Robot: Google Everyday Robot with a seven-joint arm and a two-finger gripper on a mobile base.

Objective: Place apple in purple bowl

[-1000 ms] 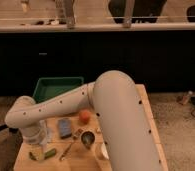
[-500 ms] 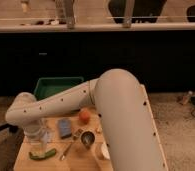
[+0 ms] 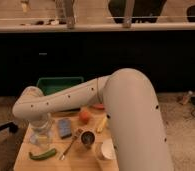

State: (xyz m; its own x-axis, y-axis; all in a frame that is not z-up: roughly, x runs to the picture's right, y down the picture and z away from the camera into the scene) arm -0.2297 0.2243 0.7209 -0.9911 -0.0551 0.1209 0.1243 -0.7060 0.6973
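Gripper [image 3: 41, 134] hangs with jaws apart and nothing in them, well left of the metal cup [image 3: 87, 138]

The apple [image 3: 84, 116] sits on the wooden table [image 3: 83, 161] just behind the metal cup, untouched; a blue pad [image 3: 64, 127] lies left of the cup, between it and the gripper; a green vegetable [image 3: 42, 154] lies further left of the cup, under the gripper; a white cup [image 3: 107, 149] stands just right of the metal cup; a green bin [image 3: 58, 84] sits well behind it.

Gripper [image 3: 41, 132] blurred, low over table [image 3: 78, 161] left; reddish sliver [image 3: 98, 106], maybe bowl, mostly behind arm [image 3: 126, 110]
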